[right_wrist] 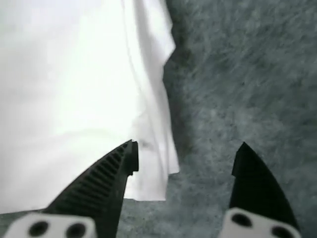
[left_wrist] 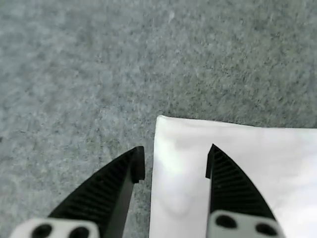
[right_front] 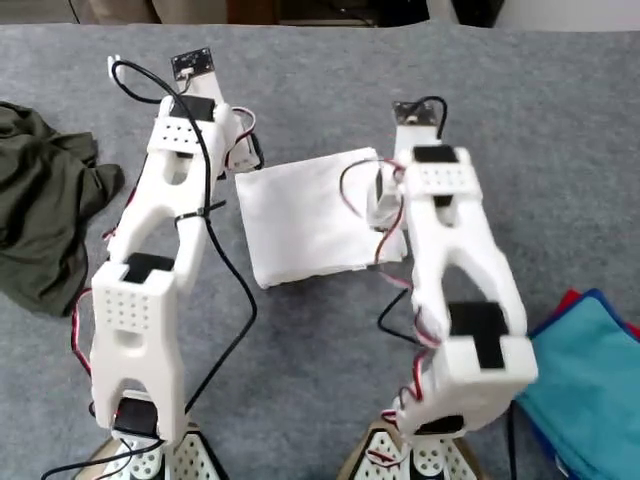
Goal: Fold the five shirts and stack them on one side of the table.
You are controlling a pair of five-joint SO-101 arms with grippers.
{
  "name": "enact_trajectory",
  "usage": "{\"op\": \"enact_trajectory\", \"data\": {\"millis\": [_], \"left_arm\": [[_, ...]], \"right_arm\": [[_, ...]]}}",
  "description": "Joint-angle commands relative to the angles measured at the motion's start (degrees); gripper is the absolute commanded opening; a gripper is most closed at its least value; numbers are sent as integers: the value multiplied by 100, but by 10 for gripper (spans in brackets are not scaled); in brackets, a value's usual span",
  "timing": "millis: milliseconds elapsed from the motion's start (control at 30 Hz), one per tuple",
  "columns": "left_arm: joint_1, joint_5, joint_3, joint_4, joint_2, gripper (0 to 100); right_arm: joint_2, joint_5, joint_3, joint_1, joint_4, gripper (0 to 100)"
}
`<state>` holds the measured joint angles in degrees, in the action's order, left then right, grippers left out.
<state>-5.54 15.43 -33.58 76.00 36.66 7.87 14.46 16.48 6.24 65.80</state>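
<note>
Grey felt counter underneath everything in the high view. At its middle, between the two arms, a white shirt, folded to a tidy rectangle and lying flat. Off at the edge on the left arm's side, a dark olive shirt, crumpled in a heap and not yet folded. Over on the right arm's side, a teal shirt, folded and topping a small stack, red and blue edges peeking out beneath it. Probably two more shirts under there, though hard to count from this angle.

Next, the left wrist view: one crisp corner of the white shirt on the felt. Left pincer roughly half open and holding nothing, set astride the shirt's side edge, one finger above bare felt, the other above cloth. Cannot tell whether either tip touches down.

Then the right wrist view: opposite side of the white shirt, layered edges slightly uneven along the fold. Right pincer spread wide and empty, one finger over the shirt's margin, the other over bare felt.

By the look of things, well past halfway: a stack begun at one side, the white shirt folded but not yet stacked. Left to do: carrying the white shirt across to the stack, then folding and adding the olive one.
</note>
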Motion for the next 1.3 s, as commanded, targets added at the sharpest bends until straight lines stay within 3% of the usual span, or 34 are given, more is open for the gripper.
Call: {"op": "enact_trajectory", "data": {"millis": [0,367,667,1267], "left_arm": [[97,-97,-774,343,84,210],[387,-571,-1705,1486,171,210],[387,-659,-1908,1547,180,210],[404,-686,-1952,1547,171,210]], "right_arm": [[-646,141,374,233,-475,314],[453,167,-215,242,-615,313],[1051,167,-435,303,-607,307],[1209,158,-690,462,-360,117]]}}
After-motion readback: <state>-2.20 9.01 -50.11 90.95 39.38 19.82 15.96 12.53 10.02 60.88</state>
